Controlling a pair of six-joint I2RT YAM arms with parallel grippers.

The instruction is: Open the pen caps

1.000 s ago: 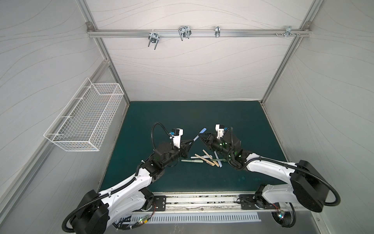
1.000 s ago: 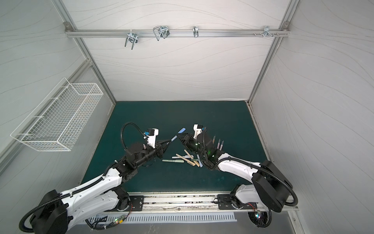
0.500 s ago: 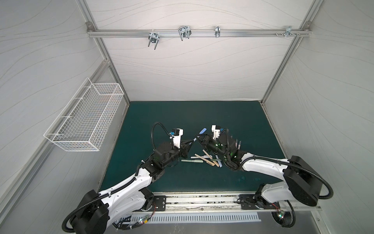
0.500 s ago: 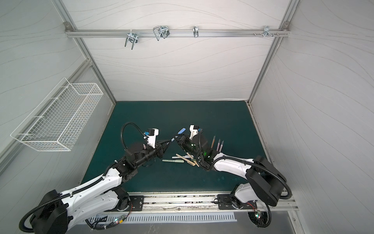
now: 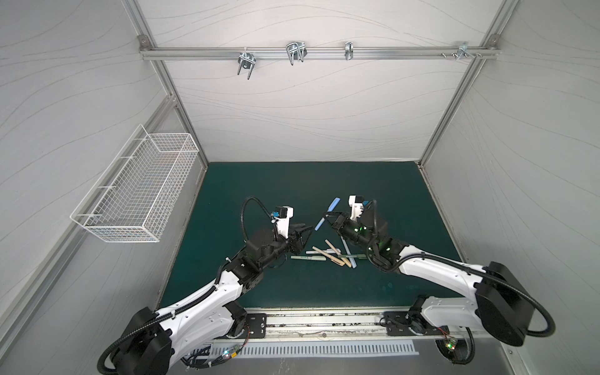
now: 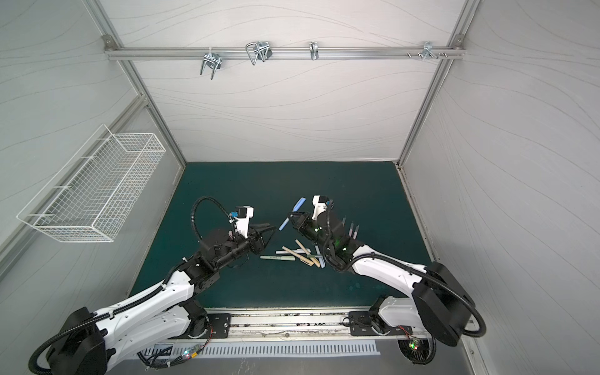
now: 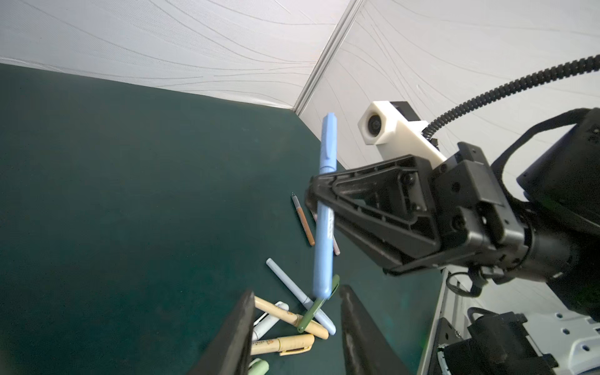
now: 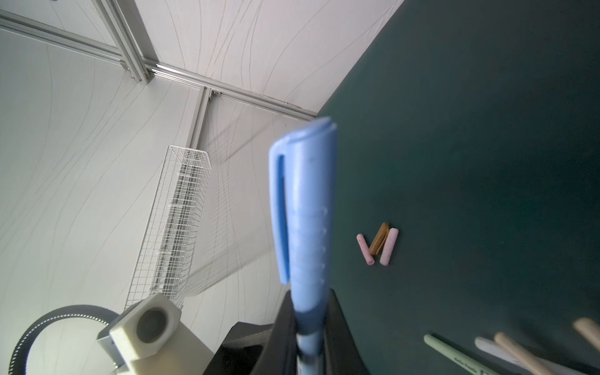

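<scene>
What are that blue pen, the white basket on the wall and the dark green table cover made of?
The blue pen: likely moulded plastic, matte pastel, with a one-piece clip and raised dots. The basket: looks like white-coated metal wire, a thin grid. The table cover: probably a soft mat, rubber or felt-like; dull, no glare.

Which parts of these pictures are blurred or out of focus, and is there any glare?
Right wrist view: the blue pen is soft, mostly where it is clamped close to the lens; the tan pens are blurred; the three loose caps are sharp. Left wrist view: the near fingers are slightly soft, the rest is sharp. Both top views: sharp, evenly lit, no glare.
</scene>
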